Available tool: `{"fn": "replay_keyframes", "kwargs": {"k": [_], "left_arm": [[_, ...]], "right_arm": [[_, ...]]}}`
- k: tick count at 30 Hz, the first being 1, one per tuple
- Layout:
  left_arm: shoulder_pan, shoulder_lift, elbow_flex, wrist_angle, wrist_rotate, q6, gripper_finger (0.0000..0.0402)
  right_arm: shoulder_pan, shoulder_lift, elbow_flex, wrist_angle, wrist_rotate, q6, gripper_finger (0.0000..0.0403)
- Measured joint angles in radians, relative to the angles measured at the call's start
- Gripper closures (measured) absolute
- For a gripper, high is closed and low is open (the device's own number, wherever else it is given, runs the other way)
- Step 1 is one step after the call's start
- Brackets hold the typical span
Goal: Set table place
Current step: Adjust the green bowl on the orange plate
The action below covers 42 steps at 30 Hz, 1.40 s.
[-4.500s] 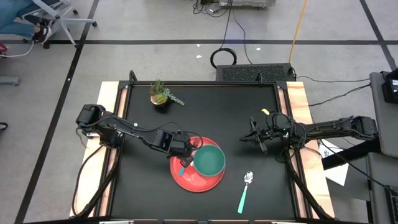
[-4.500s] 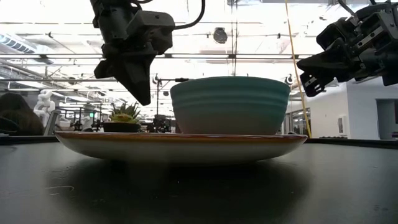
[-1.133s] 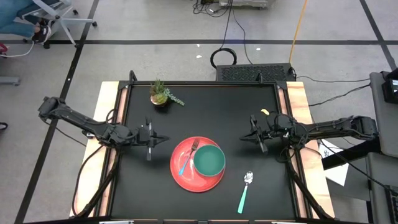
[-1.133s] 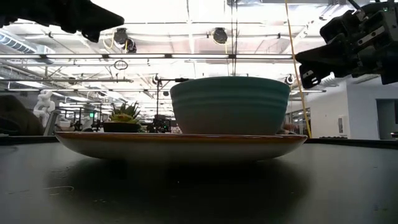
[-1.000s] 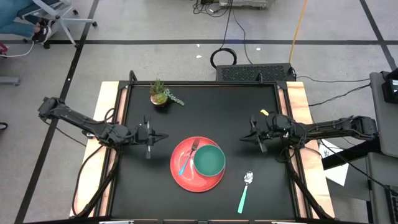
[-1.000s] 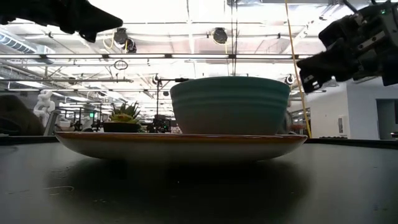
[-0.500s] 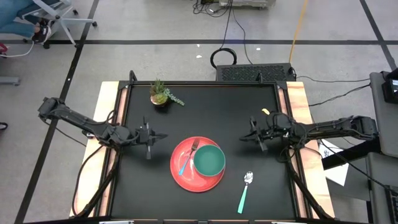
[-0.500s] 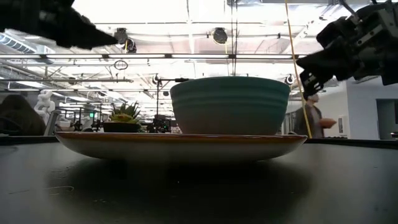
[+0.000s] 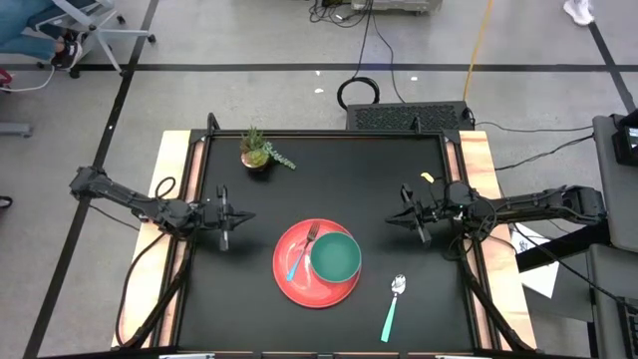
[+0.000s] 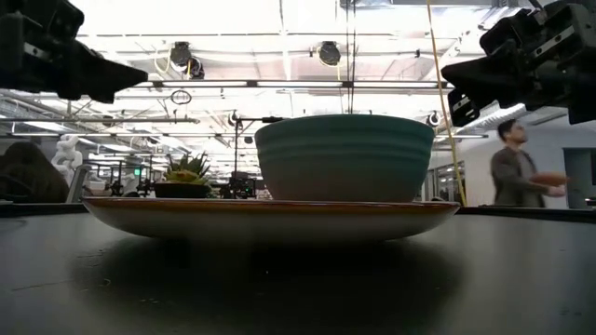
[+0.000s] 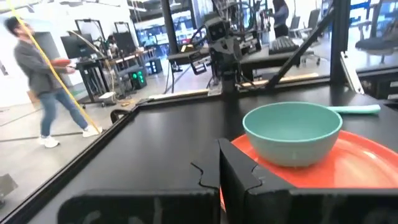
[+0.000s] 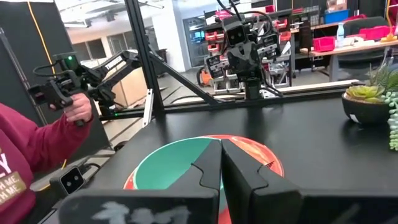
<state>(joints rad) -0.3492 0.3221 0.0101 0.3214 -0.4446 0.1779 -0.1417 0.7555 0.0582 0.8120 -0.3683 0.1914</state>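
Observation:
The red plate (image 9: 291,284) lies on the black table (image 9: 329,170), near its front middle. The teal bowl (image 9: 336,256) stands on the plate's right part, and the fork (image 9: 300,253) lies on the plate to the bowl's left. The spoon (image 9: 393,306) lies flat on the table, right of the plate. My left gripper (image 9: 239,215) hovers shut, level, left of the plate, and its fingers (image 11: 231,171) point at the bowl (image 11: 292,132). My right gripper (image 9: 394,222) hovers shut, right of the plate, pointing at the bowl (image 12: 165,171).
A small potted plant (image 9: 257,150) stands at the table's far left. Pale wooden strips (image 9: 171,189) run along both short sides. Beyond the table a person (image 10: 521,167) walks past, and a red-sleeved hand (image 12: 74,102) holds a controller.
My left gripper has drawn back toward the table's left edge and sunk lower, still shut and level. A person has walked into the low view at the right.

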Motion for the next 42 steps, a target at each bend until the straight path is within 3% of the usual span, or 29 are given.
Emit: {"fn": "replay_keyframes", "kwargs": {"k": [5,21,30,38,42], "left_arm": [[0.0,-0.049,0.0,-0.003,0.0,0.001,0.0401],[0.001,-0.047,0.0,-0.03,-0.031,-0.055,0.0393],[0.001,-0.047,0.0,-0.027,-0.032,-0.003,0.0374],[0.001,-0.047,0.0,-0.022,-0.033,-0.002,0.0374],[0.001,-0.047,0.0,-0.022,-0.034,-0.003,0.0373]], "right_arm": [[0.0,0.0,0.0,-0.01,0.0,0.013,0.0399],[0.034,0.053,0.0,-0.07,0.002,-0.028,0.0399],[0.109,0.164,0.0,0.061,0.011,-0.076,0.0399],[0.21,0.271,0.0,0.185,0.157,-0.073,0.0402],[0.241,0.306,0.013,0.233,0.164,-0.074,0.0403]]}}
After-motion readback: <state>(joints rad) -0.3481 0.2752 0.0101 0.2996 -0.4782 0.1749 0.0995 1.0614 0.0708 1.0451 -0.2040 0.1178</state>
